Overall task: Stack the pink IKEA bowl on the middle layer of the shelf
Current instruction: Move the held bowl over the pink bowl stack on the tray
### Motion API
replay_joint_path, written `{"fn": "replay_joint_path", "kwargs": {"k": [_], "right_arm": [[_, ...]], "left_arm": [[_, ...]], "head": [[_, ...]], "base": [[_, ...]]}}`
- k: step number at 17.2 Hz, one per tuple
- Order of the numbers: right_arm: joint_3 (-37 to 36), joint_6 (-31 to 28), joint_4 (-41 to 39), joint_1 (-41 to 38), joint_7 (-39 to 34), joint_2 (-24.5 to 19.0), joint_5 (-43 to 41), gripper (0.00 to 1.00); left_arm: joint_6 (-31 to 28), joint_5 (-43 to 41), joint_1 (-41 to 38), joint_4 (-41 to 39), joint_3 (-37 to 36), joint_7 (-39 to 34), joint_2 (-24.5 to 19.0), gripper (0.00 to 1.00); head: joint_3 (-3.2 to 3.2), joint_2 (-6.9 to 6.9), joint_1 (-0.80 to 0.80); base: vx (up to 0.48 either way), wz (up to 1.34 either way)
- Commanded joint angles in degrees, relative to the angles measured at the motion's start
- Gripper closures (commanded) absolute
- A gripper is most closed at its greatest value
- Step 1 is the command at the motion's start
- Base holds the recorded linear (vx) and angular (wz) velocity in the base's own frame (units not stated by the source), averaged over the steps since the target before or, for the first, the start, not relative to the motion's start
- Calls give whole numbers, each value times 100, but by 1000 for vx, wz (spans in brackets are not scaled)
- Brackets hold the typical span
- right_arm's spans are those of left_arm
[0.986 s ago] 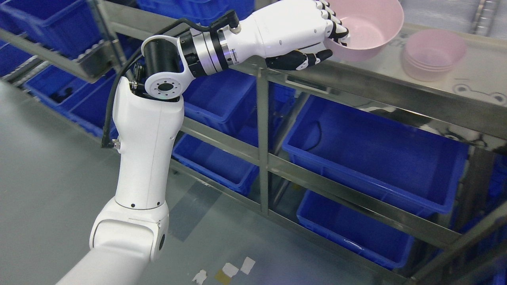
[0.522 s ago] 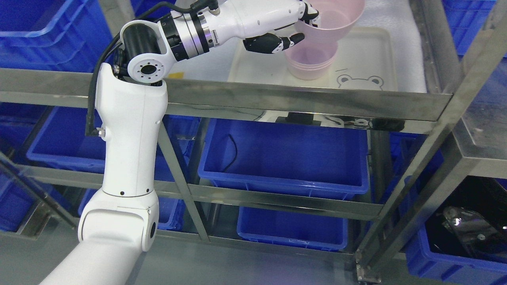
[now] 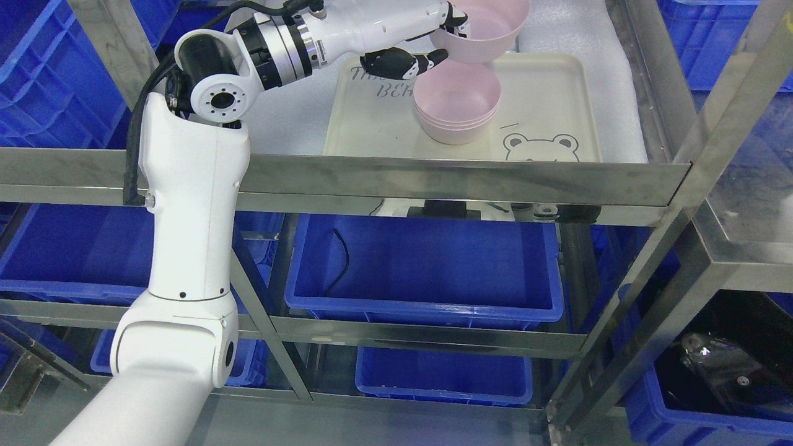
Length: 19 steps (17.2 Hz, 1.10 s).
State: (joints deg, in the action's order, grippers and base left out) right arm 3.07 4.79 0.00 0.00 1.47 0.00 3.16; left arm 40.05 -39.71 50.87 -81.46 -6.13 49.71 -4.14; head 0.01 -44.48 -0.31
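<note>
Plastic, light and stiff but probably slick, the pink bowl (image 3: 480, 28) hangs tilted above the stack of bowls (image 3: 457, 108) mid-tray (image 3: 372, 133), your left hand (image 3: 421, 37) pinching its near rim, so keep that rim grip.

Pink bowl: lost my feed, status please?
Left hand shut on pink bowl. Bowl above stack on tray, not seated. Right hand unseen. Nothing blocking.

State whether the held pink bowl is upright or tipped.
Tipped: the bowl in the left hand leans, its opening facing the camera, above the stack.
</note>
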Motion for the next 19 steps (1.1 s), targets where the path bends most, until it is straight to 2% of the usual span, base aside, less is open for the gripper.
{"fn": "replay_joint_path", "kwargs": {"k": [1,4,7,10,13,19], "right_arm": [[1,-4,-100,-132,2,100,0,0],[1,-4,-100,-132,2,100,0,0],[1,-4,-100,-132,2,100,-8,0],[1,-4,-100,-132,2,100,0,0],[1,-4,-100,-132,2,100,0,0],[1,-4,-100,-132,2,100,-8,0]], "left_arm": [[-6,-265,19,262,-213,12,71,98],[-6,-475,28,410,-529,109,124,97],[3,-687,72,929,-600,82,314,97],[46,-687,204,1377,-810,30,314,97],[55,-661,362,1396,-1048,-207,314,97],[196,-661,336,1221,-1066,-138,314,97]], "head": [[0,0,0],[0,0,0],[0,0,0],[0,1,0],[0,0,0],[0,1,0]], "base": [[58,0],[56,0],[68,66],[64,152],[47,126],[-7,2]]}}
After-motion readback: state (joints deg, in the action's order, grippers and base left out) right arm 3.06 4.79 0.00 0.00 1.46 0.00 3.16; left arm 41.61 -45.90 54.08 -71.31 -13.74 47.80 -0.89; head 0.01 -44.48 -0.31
